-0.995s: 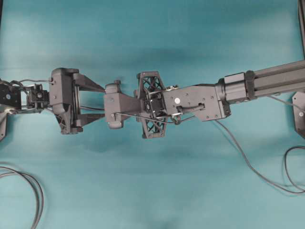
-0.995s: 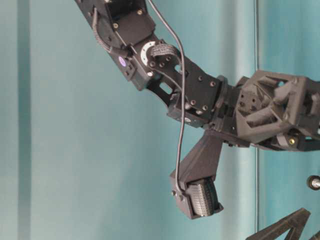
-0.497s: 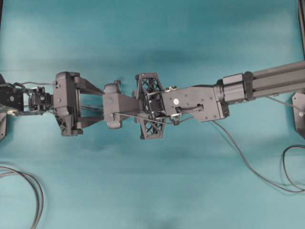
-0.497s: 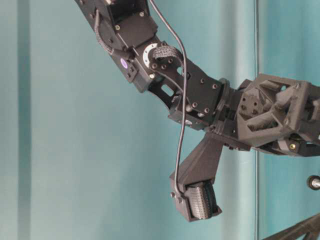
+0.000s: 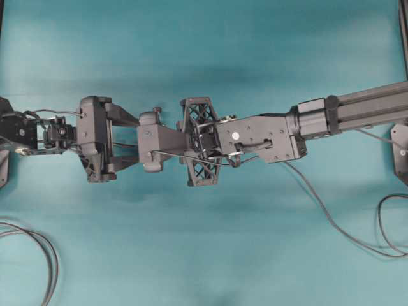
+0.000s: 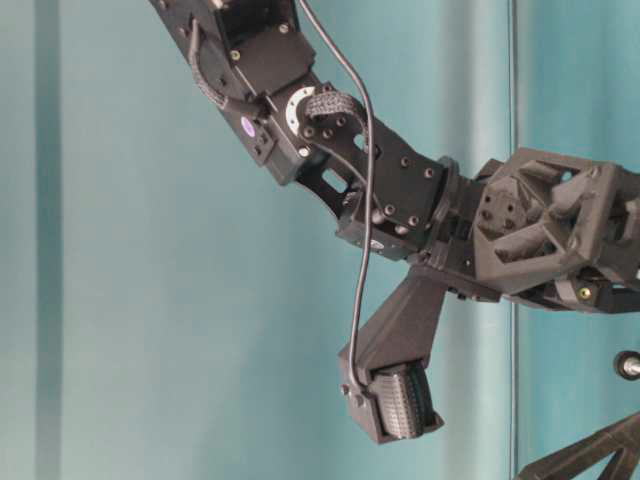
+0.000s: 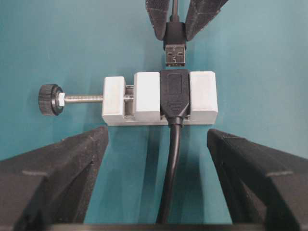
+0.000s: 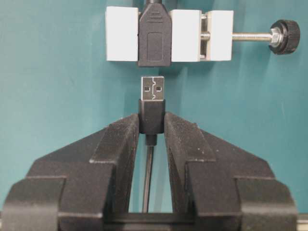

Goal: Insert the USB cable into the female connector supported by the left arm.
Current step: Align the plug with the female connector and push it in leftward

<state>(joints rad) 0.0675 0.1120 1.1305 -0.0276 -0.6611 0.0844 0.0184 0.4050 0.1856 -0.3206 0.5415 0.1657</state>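
The right tool (image 8: 151, 132) pinches the black housing of the long, thin dark grey USB cable (image 8: 151, 115), so its silvery plug points straight at the black female connector (image 8: 154, 41), just short of the mouth. That connector sits clamped in a small white screw vise (image 7: 147, 96) on the teal surface (image 7: 57, 43). The left tool (image 7: 159, 173) stands wide open around the vise, holding nothing, probably ready to brace it. Nothing blocks the gap.

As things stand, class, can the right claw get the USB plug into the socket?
Probably yes: the plug, held by the right claw, faces the socket in line, with only an open gap between.
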